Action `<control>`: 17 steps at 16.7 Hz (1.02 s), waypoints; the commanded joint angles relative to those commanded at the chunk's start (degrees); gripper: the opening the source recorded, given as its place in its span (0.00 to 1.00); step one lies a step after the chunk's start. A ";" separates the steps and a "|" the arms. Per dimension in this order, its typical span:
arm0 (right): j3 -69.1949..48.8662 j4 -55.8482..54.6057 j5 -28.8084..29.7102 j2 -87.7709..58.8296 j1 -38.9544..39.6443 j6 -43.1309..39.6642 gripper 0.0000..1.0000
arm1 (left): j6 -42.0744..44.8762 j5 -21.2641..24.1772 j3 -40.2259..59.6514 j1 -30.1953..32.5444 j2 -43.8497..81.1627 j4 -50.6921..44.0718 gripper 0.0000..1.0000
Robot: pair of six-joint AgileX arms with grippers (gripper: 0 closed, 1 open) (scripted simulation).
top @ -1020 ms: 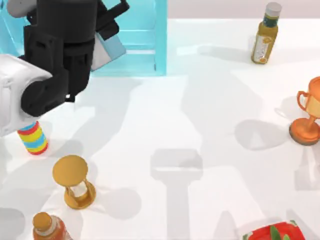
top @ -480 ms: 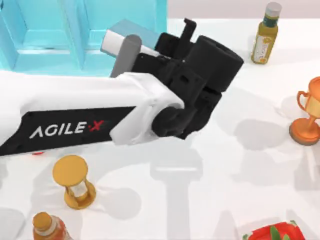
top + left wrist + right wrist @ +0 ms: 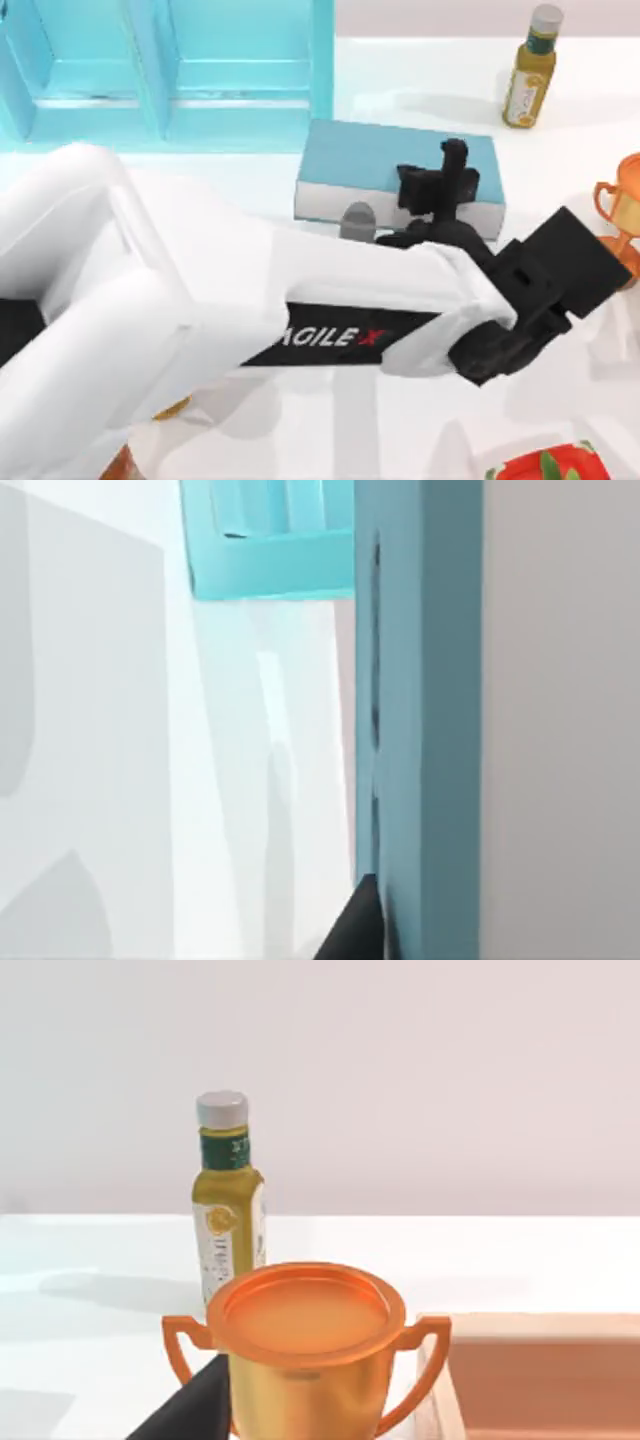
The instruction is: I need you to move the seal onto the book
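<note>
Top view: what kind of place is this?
Likely a rendered tabletop test scene, not a real room: a plain white table holds unrelated props, such as a teal book, oil bottle and orange trophy cup.

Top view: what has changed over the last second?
The left arm swung from the shelf across to the right, bringing the book, which now lies flat before the shelf with the left gripper over its front edge. Bottle and trophy stayed put; the right gripper sits by the trophy.

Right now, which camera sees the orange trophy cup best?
The right wrist view: the trophy cup stands close, with its bowl and both handles in view. In the top view it is cut off at the right edge.
</note>
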State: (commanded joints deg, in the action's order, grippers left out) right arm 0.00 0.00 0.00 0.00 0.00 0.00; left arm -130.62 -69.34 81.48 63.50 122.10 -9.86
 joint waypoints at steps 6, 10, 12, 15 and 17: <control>0.00 0.00 0.00 0.00 0.00 0.00 1.00 | -7.36 -2.72 2.07 2.53 3.44 -1.59 0.00; 0.00 0.00 0.00 0.00 0.00 0.00 1.00 | -7.25 -2.40 1.62 2.26 3.43 -1.46 0.00; 0.00 0.00 0.00 0.00 0.00 0.00 1.00 | -7.78 -2.60 1.84 2.51 3.43 -2.06 0.00; 0.00 0.00 0.00 0.00 0.00 0.00 1.00 | -9.09 -3.08 2.37 3.14 3.35 -3.64 0.00; 0.00 0.00 0.00 0.00 0.00 0.00 1.00 | -9.12 -3.09 2.39 3.15 3.35 -3.68 0.00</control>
State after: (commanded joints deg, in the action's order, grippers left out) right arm 0.00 0.00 0.00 0.00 0.00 0.00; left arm -139.74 -72.43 83.86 66.65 125.45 -13.54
